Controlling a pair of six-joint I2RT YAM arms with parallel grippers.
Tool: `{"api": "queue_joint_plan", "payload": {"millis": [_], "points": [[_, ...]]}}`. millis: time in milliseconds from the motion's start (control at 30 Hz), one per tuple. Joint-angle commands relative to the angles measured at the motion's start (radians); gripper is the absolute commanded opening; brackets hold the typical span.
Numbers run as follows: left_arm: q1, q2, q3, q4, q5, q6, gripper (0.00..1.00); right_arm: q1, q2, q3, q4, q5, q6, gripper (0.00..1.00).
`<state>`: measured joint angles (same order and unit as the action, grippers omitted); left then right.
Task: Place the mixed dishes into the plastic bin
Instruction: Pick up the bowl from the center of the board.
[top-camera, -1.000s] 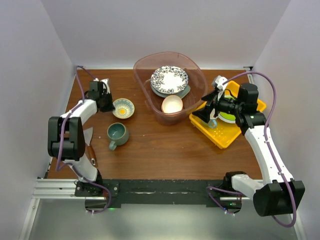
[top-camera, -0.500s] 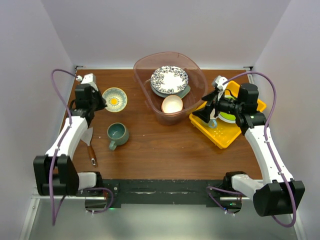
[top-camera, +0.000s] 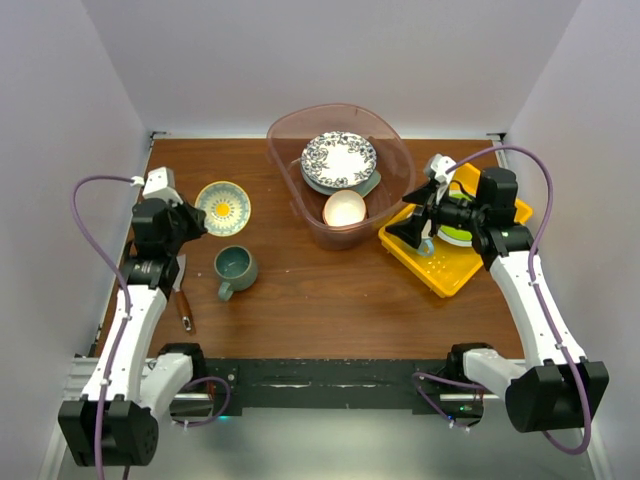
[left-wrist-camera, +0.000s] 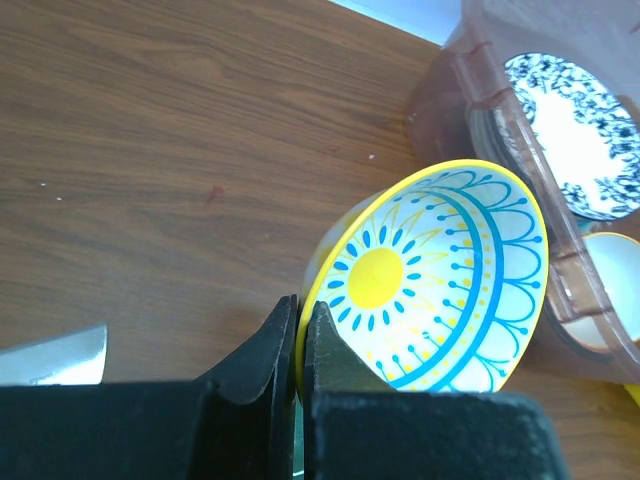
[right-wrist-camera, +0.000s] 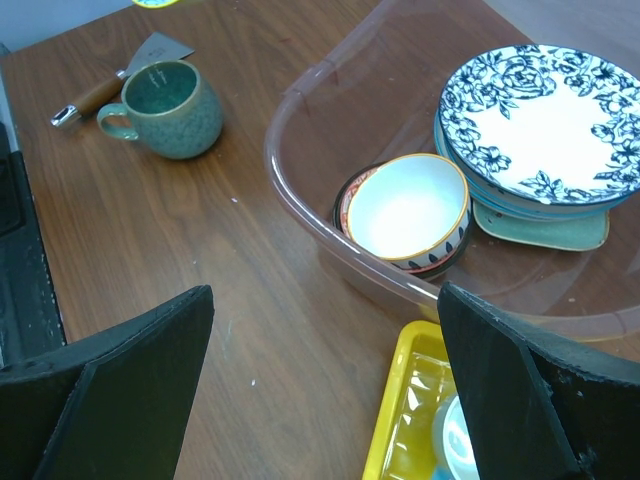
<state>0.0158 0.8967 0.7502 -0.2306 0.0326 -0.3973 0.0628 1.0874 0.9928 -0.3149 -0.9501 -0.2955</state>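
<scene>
We see a brown wooden counter (top-camera: 320, 300) with a large pinkish-clear plastic bin (top-camera: 335, 108) at its 12 o'clock edge. At 3 o'clock sits a shallow yellow perforated tray (top-camera: 455, 270), just beside the bin. Inside the bin, a round blue floral plate (top-camera: 339, 158) lies on top of a pale mint tray (right-wrist-camera: 545, 228), of which only a corner shows. At 6 o'clock of the plate a white bowl with an orange rim (top-camera: 344, 208) sits upright.

At 9 o'clock of the bin, outside it, the left gripper (left-wrist-camera: 298, 320) is clamped tight on the rim of a yellow-and-blue patterned bowl (left-wrist-camera: 440, 280), which is tilted on edge. At 6 o'clock of that bowl, a teal ceramic mug (top-camera: 236, 266) stands upright on the counter. A wooden-handled metal scraper (top-camera: 180, 290) lies at the mug's 9 o'clock.

The right gripper (top-camera: 412, 228) hangs over the yellow tray's left corner, spread wide and holding nothing.
</scene>
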Motion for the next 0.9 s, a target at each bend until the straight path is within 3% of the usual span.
{"api": "queue_joint_plan", "payload": {"millis": [0,233,333,467,633,867], "points": [[0.007,-0.091,-0.003,0.027,0.062,-0.066,0.00,-0.008,0.000,-0.003,-0.006,-0.041,-0.044,0.98],[0.004,-0.185,-0.028,0.004,0.157,-0.107,0.00,-0.004,0.049,0.053,-0.070,-0.030,-0.050,0.98],[-0.007,-0.203,-0.032,0.004,0.184,-0.133,0.00,0.014,0.107,0.144,-0.218,-0.018,-0.152,0.98],[-0.146,-0.235,-0.032,0.007,0.109,-0.150,0.00,0.071,0.172,0.259,-0.441,0.057,-0.258,0.98],[-0.324,-0.231,-0.005,0.005,-0.069,-0.184,0.00,0.208,0.180,0.339,-0.467,0.189,-0.245,0.98],[-0.517,-0.173,0.029,0.030,-0.197,-0.238,0.00,0.307,0.203,0.444,-0.484,0.341,-0.183,0.98]]}}
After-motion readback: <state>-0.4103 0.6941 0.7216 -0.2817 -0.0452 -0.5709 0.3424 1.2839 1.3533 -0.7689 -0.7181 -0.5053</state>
